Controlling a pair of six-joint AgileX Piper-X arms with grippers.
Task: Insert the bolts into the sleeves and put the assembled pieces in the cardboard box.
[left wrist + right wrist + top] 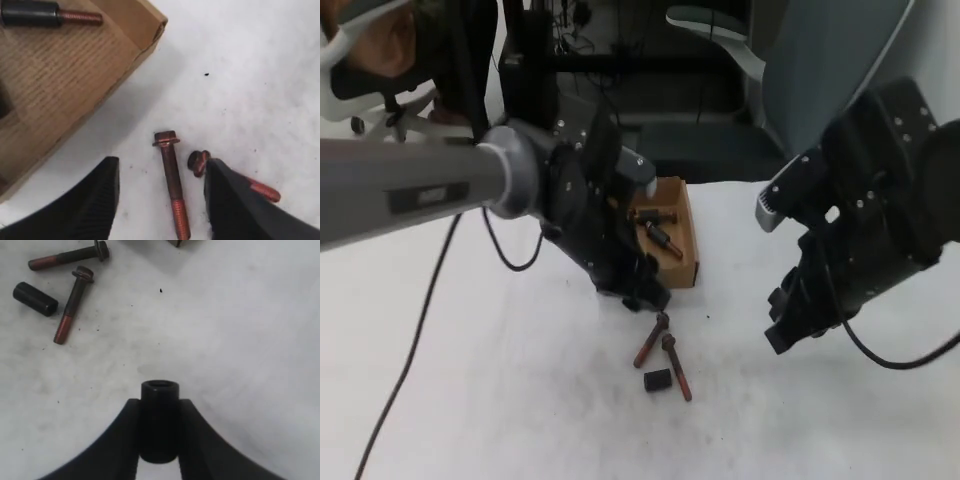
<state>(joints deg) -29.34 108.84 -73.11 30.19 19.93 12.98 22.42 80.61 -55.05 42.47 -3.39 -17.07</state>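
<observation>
Two copper-coloured bolts (pixel 650 341) (pixel 678 367) lie at an angle to each other on the white bench before the cardboard box (pixel 686 262). My left gripper (pixel 161 169) hovers open just above them, one bolt (pixel 171 185) lying between its fingers (pixel 100 200) and the other bolt (pixel 199 162) partly hidden by a finger. In the high view the left gripper (pixel 645 294) sits at the box's front corner. My right gripper (pixel 160 407) is shut on a black sleeve (pixel 160 392), held upright with its bore showing, and in the high view the right gripper (pixel 783 322) hangs to the right of the bolts. A loose sleeve (pixel 658 380) (pixel 35 299) lies beside them.
The box (pixel 60 85) holds assembled pieces: one (pixel 45 14) shows in the left wrist view, two (pixel 658 228) in the high view. A black cable (pixel 415 340) trails over the left of the bench. White bench surface stretches between the two grippers and toward the front.
</observation>
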